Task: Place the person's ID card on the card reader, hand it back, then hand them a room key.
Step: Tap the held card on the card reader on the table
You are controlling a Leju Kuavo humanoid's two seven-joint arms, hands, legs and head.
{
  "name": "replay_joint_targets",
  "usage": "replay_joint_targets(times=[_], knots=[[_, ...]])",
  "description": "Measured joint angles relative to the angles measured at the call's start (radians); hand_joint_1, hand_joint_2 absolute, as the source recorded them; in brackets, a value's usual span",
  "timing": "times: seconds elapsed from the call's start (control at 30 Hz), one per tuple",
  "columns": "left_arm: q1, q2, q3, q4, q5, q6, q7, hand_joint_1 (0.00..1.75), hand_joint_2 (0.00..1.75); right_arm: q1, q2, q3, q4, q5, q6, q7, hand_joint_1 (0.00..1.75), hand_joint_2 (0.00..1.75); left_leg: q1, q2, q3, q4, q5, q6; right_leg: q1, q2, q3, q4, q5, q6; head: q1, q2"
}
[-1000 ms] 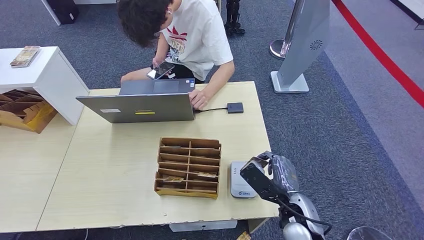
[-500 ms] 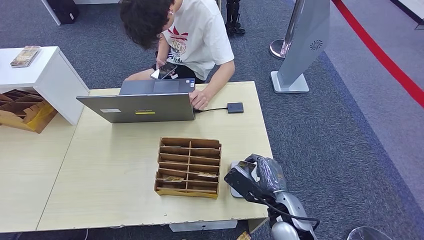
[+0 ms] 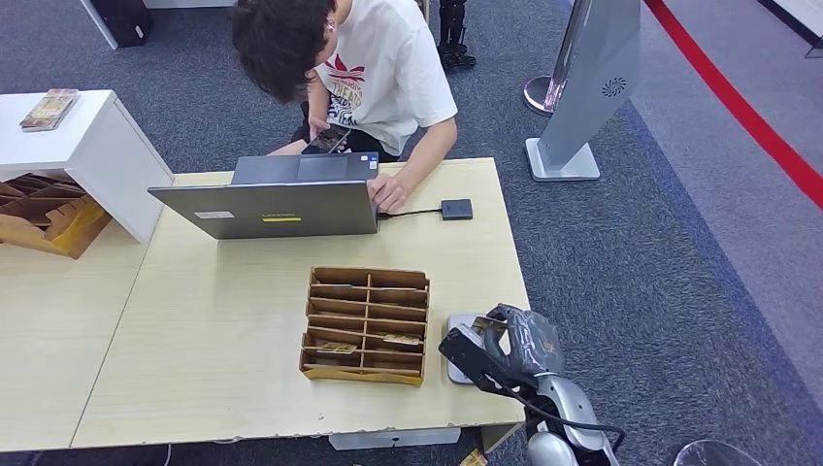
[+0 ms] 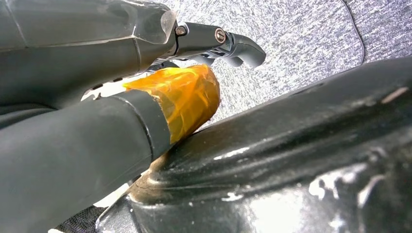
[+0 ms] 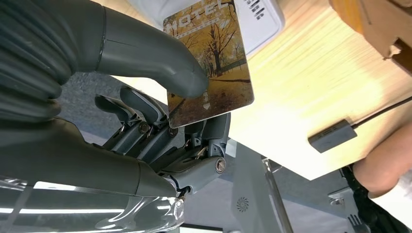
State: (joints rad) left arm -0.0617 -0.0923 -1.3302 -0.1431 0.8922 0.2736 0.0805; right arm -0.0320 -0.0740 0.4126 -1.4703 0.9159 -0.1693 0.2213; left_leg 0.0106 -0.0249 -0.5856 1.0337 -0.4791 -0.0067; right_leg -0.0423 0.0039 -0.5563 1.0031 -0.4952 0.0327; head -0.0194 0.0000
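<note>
Now the right hand (image 5: 145, 121) pinches the card (image 5: 209, 63) between thumb and fingers, just over the card reader (image 3: 464, 361) at the table's (image 3: 233, 388) near right edge. It should lower the card flat onto the reader before letting go. The left hand (image 4: 145, 97) hangs empty, its fingers seemingly apart.

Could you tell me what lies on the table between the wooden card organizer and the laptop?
Nothing: in the head view, only bare table top lies between the wooden card organizer and the laptop.
</note>
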Motion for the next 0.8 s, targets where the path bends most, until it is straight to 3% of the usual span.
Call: replay_joint_targets(times=[0.8], knots=[[-0.003, 0.000, 0.000, 0.000, -0.017, 0.000, 0.012, 0.00, 0.00, -0.020, 0.032, -0.044, 0.116, -0.023, 0.015, 0.012, 1.75, 1.75, 0.000, 0.000, 0.001, 0.000, 0.000, 0.000, 0.000, 0.000, 0.001, 0.000, 0.000, 0.000, 0.000, 0.000]])
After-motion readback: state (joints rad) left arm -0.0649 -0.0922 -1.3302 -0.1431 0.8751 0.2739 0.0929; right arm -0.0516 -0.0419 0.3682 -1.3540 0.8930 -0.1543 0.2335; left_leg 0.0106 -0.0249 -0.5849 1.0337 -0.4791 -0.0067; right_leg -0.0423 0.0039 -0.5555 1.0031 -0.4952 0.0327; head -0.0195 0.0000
